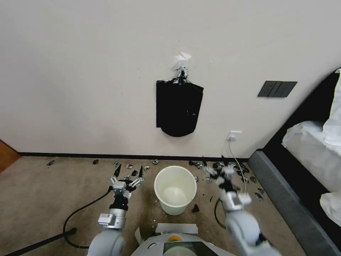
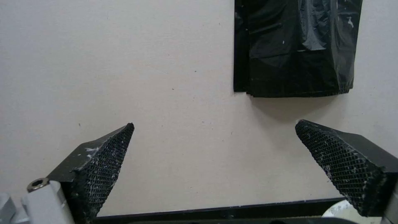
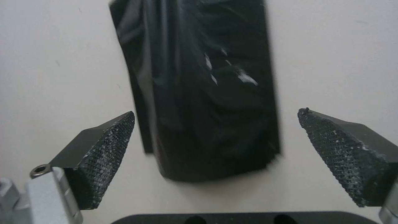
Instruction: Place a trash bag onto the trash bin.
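Note:
The trash bin (image 1: pixel 158 195), a round cream-white bucket with nothing in it, stands on the carpet between my two arms. The trash bag is in view. On the wall above the bin hangs a flat black bag bundle (image 1: pixel 178 110) with a rounded bottom edge, held by a silver clip. My left gripper (image 1: pixel 129 170) is open just left of the bin, pointing at the wall; the left wrist view has the bundle (image 2: pixel 296 46) off to one side of the left gripper (image 2: pixel 215 123). My right gripper (image 1: pixel 214 167) is open right of the bin, and the bundle (image 3: pixel 203 93) lies between the fingers of the right gripper (image 3: pixel 218 111), farther off.
A bed (image 1: pixel 309 149) with white bedding and a dark frame fills the right side. A wall socket (image 1: pixel 234 135) with a white cable sits low on the wall. Small scraps litter the carpet along the skirting. A black cable (image 1: pixel 81 209) runs across the floor at left.

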{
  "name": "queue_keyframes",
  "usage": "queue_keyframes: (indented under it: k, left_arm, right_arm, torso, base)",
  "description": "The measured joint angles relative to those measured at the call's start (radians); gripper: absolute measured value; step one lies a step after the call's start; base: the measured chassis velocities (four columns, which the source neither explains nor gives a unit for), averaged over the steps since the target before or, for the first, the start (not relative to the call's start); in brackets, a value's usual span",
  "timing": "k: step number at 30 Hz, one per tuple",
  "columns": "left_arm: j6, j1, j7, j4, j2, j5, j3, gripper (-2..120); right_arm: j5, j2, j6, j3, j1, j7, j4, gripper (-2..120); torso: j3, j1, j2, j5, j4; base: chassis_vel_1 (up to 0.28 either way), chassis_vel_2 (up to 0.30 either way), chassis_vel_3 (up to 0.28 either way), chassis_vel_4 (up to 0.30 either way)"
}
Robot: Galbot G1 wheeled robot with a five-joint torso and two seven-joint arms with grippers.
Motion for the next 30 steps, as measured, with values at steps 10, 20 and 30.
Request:
queue_keyframes:
  k: [10, 20, 30]
  left_arm:
    - [-0.016, 0.032, -0.001, -0.013, -0.047, 0.019, -0.030, 100]
    - [-0.020, 0.035, -0.001, -0.027, -0.041, 0.015, -0.064, 100]
    - [-0.020, 0.037, 0.002, -0.025, -0.030, -0.010, -0.109, 100]
  right_arm:
    - [0.325, 0.103, -0.128, -0.158, 0.516, 0.059, -0.223, 100]
    - [0.454, 0.173, -0.128, -0.206, 0.696, -0.012, -0.374, 100]
    - [0.492, 0.201, -0.126, -0.206, 0.781, -0.048, -0.458, 100]
  torso:
    - [0.000, 0.000, 0.000, -0.0001, -0.0001]
    - [0.000, 0.000, 0.000, -0.0001, -0.0004]
    - [0.000, 0.000, 0.000, 0.0000, -0.0004]
  base:
    - [0.000, 0.000, 0.000, 0.000]
    - [0.000, 0.000, 0.000, 0.000]
    - [0.000, 0.000, 0.000, 0.000]
